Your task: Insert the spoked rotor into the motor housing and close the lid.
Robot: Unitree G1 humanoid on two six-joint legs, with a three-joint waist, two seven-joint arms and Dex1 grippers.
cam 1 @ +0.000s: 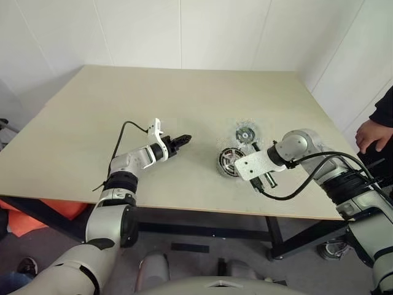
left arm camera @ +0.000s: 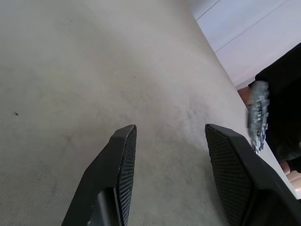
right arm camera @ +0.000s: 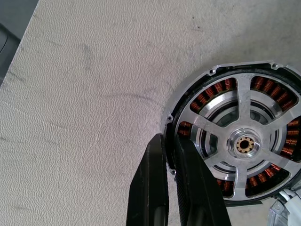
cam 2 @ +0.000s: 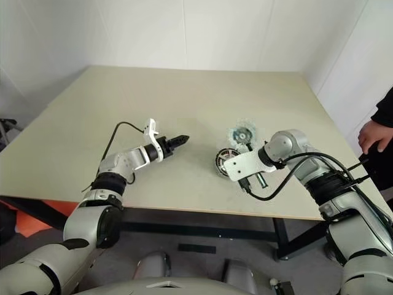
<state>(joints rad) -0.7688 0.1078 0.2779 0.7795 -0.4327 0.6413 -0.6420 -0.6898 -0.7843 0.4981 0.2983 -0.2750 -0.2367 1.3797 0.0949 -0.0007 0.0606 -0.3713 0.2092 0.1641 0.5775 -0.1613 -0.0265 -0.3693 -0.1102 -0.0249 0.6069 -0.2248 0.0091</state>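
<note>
**Right gripper pinched on the housing rim**

We looked for a brand, a label, any lettering on the parts, and could read none.

The motor housing [right arm camera: 240, 141] lay flat on the table [cam 1: 184, 104], open face up, its axis pointing straight up from the tabletop. We saw the ring of copper windings [right arm camera: 216, 89], and across it a silvery hub [right arm camera: 244, 143] with flat spokes running out to the rim. From the head views it sat near the table's front edge, right of centre.

The right gripper [right arm camera: 171, 188] came down steeply from above, and its two black fingers were drawn together on the housing's rim, almost no gap between them.

Just behind the housing lay another round part [cam 1: 246, 134]; we could not make out its details.

The left gripper [left arm camera: 169, 165] hovered well apart to the left, pointing toward the housing, fingers spread, nothing between them.

A person's hand [cam 1: 370, 134] rested at the table's right edge.
</note>
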